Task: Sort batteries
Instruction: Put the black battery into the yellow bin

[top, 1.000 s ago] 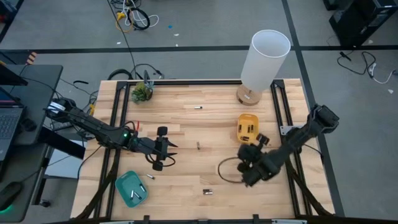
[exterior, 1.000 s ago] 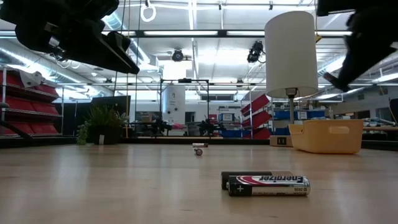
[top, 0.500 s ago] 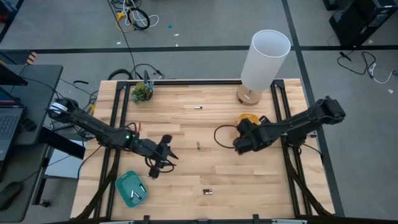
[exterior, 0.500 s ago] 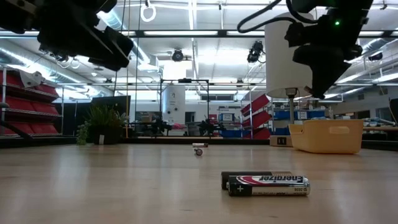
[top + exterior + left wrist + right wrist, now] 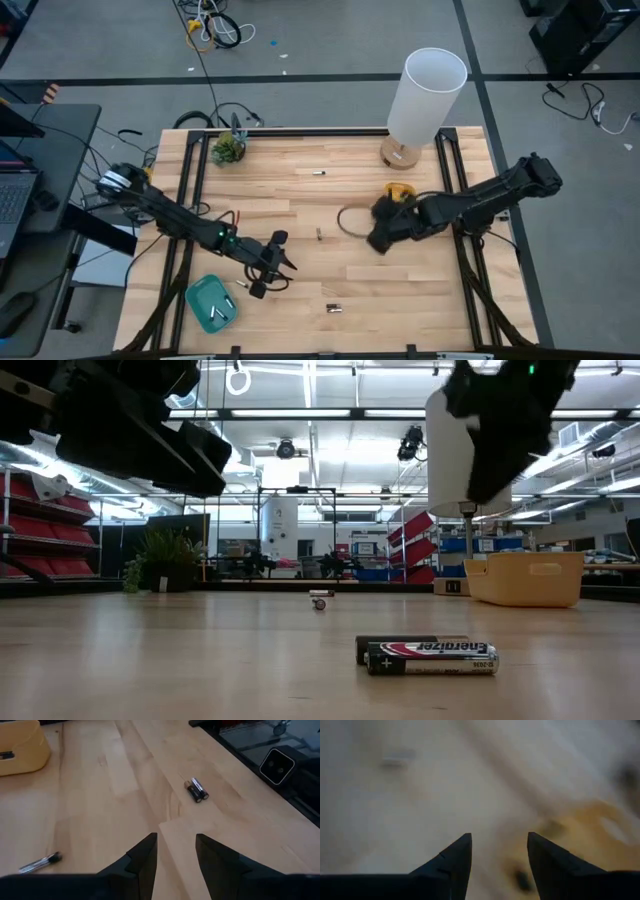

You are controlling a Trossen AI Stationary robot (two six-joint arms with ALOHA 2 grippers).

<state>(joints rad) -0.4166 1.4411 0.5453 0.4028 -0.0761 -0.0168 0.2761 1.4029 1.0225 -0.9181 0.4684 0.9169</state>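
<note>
My left gripper point(image 5: 272, 268) point(image 5: 175, 845) hovers open over bare wood near the table's front left, with nothing between its fingers. Two dark batteries point(image 5: 196, 790) point(image 5: 425, 653) lie side by side on the table ahead of it. A silvery battery point(image 5: 40, 862) lies off to one side. More batteries lie at mid-table point(image 5: 319, 235) and farther back point(image 5: 319, 173), and one point(image 5: 240, 285) lies beside the teal tray point(image 5: 212, 303). My right gripper point(image 5: 382, 234) point(image 5: 499, 845) is open and holds nothing. It hangs beside the yellow tray point(image 5: 400, 190), whose near part its arm covers.
A white lamp point(image 5: 425, 95) stands at the far right on a wooden foot, just behind the yellow tray. A small potted plant point(image 5: 228, 148) sits at the far left corner. A black cable point(image 5: 345, 220) loops beside my right gripper. Dark rails run along both table sides.
My right gripper has swung from the near right part of the table toward the far edge and a little left, ending beside the yellow tray. My left gripper has moved toward the near edge and slightly right. The batteries on the table have stayed where they were.
</note>
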